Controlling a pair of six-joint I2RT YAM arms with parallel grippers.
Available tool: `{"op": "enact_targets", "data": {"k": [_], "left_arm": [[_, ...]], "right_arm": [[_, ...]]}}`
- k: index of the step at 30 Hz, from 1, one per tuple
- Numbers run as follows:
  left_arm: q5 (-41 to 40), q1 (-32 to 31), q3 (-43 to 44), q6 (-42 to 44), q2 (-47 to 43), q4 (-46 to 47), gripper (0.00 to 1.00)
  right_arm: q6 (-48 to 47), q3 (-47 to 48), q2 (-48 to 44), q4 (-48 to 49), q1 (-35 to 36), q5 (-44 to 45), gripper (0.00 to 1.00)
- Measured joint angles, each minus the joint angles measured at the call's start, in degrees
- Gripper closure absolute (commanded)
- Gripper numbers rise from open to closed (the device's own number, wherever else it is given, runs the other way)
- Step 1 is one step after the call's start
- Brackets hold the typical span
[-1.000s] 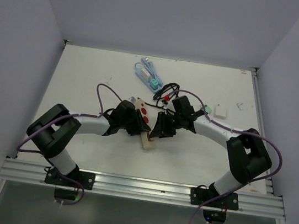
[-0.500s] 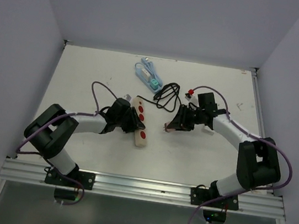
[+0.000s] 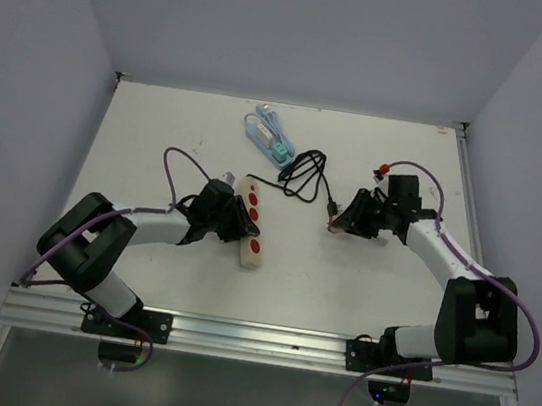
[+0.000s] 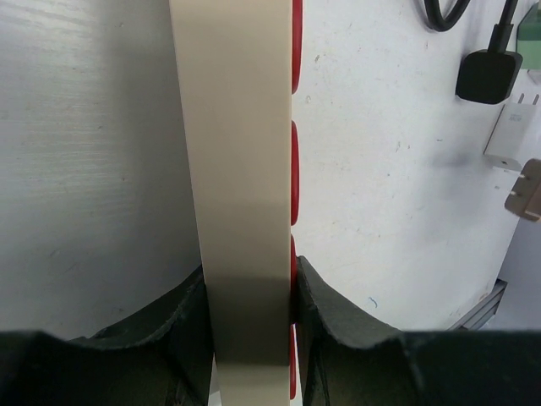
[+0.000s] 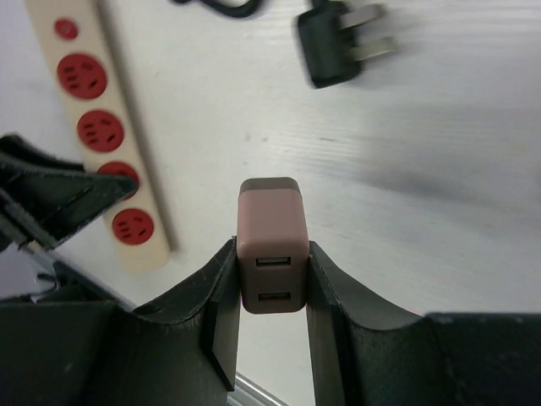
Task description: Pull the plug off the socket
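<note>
Task thing: we are reading the plug (image 5: 269, 245) as a small pinkish-brown charger block, two USB ports facing the right wrist camera; its prongs are hidden.
Plug location: it is hanging above the table (image 3: 159, 137), well apart from the power strip (image 3: 250, 230) and near a loose black plug (image 5: 325, 46).
Right gripper (image 5: 270, 292): its jaws are pinching the charger block on its two flat sides.
Left gripper (image 4: 249, 296): its jaws are pressing on the cream strip from both sides near one end, red sockets showing along one edge.
Task status: we are judging the block already out of its socket, with only release or set-down remaining.
Handling, plug: we are expecting it to be light, rigid and smooth-shelled, so it could be slipping or twisting under a shallow pinch.
Where to hold: we are favouring the flat side faces at mid-body, as now, clear of the prong end.
Handling, strip: we are judging it stiff and light, likely sliding on the table unless pinned.
Clutter: a black cable (image 3: 301, 172) is lying coiled behind the strip.
</note>
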Motion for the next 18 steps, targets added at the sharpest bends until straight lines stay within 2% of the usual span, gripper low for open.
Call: {"op": "enact_targets", "data": {"k": [5,9,12,14,16,17,18], "left_arm": [[0.1,0.6,-1.0,0.2,-1.4,-0.5,1.0],[0.7,1.5,-1.7,0.5,-2.1,-0.6,1.0],[1.0,2.3,-2.3,0.7,-3.0,-1.2,1.0],[1.0,2.8,-2.5,1.1,-3.6,-1.9,1.0],[1.0,3.2,-2.7,1.4,-4.0,-2.4,1.0],[1.0,3.4,-2.8,1.6,-4.3,-2.7,1.0],[1.1,3.7,-2.8,1.6,-4.4,-3.0,1.0]], "right_arm": [[3.1,-4.1,-3.0,2.4,-7.5,5.2,0.99],[5.3,-4.6,-2.4,4.9,-8.8,7.3,0.91],[7.0,-4.9,-0.8,7.8,-8.8,8.0,0.78],[7.9,-5.5,0.3,9.6,-9.1,8.4,0.75],[8.8,-6.3,1.2,10.5,-9.6,8.7,0.68],[9.2,-6.7,1.6,11.0,-9.8,9.1,0.64],[9.6,-7.1,2.0,11.2,-10.0,9.6,0.54]]}}
